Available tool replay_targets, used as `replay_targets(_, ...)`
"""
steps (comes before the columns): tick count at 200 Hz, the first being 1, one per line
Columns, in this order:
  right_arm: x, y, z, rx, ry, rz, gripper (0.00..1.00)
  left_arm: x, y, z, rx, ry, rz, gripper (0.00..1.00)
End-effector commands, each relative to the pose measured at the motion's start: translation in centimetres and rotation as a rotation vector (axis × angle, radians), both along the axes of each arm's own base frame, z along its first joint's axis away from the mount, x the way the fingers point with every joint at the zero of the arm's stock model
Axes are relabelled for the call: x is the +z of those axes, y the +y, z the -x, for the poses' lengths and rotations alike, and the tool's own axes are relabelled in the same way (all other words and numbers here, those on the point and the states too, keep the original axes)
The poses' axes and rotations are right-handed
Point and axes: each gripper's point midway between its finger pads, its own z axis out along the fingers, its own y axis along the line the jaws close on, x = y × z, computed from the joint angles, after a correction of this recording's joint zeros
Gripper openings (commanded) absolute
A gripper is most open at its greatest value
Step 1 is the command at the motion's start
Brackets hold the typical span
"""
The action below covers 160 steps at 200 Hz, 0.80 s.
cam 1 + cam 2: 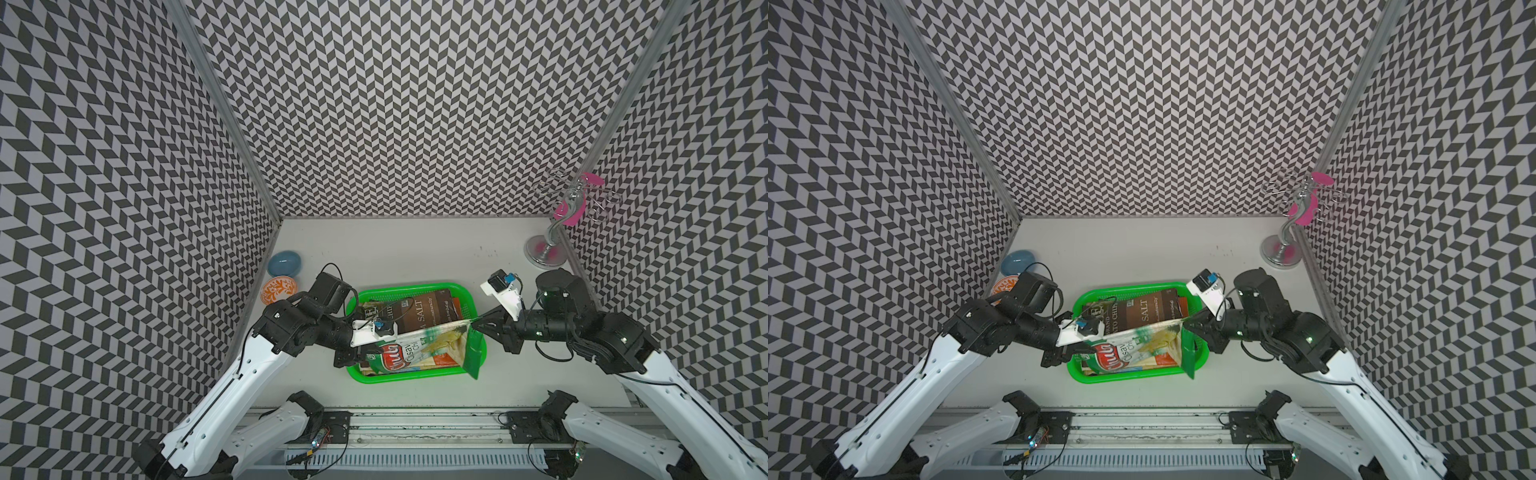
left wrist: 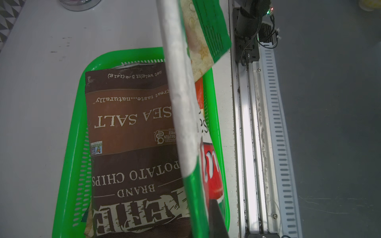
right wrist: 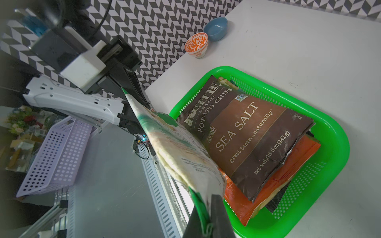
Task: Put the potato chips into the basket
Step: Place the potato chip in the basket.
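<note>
We reach both arms inward over the basket (image 1: 399, 287), toward each other. The left gripper (image 1: 365, 354) is clamped on one end of the Chuba bag (image 1: 419, 345) and the right gripper (image 1: 476, 325) pinches its opposite corner. The bag hangs stretched between them, above the sea salt bag (image 1: 428, 311) lying in the basket.

White table (image 1: 415, 249), green basket (image 1: 409, 286) centre front, blue bowl (image 1: 284, 263) touching orange bowl (image 1: 279, 289) by left wall, chrome stand (image 1: 544, 250) far right corner

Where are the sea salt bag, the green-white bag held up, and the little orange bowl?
sea salt bag (image 3: 253, 140), right wrist view, brown front panel
green-white bag (image 3: 177, 144), right wrist view, pale crinkled face
orange bowl (image 3: 196, 43), right wrist view, patterned inside
</note>
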Motion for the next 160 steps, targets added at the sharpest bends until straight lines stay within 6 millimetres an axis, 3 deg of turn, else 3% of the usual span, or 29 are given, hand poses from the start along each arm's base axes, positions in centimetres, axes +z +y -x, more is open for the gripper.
replay_targets(1, -0.3, -0.9, -1.7, -0.091, -0.031, 0.034, 0.18, -1.0, 1.3, 1.0, -0.001, 0.032, -0.069, 0.0)
replay_targets(47, -1.7, -0.3, -3.1, -0.102, -0.009, 0.066, 0.18, -2.4, 1.1, -0.1, 0.009, 0.06, -0.117, 0.0)
replay_targets(78, -2.4, 0.0, -4.1, -0.117, -0.008, 0.085, 0.16, -1.9, 0.3, -3.3, 0.068, -0.046, -0.091, 0.0)
replay_targets(86, -2.4, 0.0, -4.4, -0.126, -0.015, 0.088, 0.16, -1.6, 0.1, -3.9, 0.079, -0.069, -0.081, 0.08)
replay_targets(109, -1.8, 0.1, -5.1, -0.143, -0.043, 0.085, 0.19, -1.2, -0.3, -5.6, 0.103, -0.112, -0.068, 0.53)
replay_targets(133, -0.5, 0.0, -6.0, -0.179, -0.08, 0.074, 0.29, -0.9, -0.3, -7.7, 0.142, -0.144, -0.075, 0.6)
replay_targets(146, 0.1, -0.2, -6.5, -0.207, -0.101, 0.068, 0.37, 0.0, 0.0, -9.4, 0.187, -0.177, -0.059, 0.75)
replay_targets(160, 0.6, -0.1, -6.8, -0.221, -0.118, 0.052, 0.37, 1.4, 0.6, -11.6, 0.252, -0.224, -0.027, 0.85)
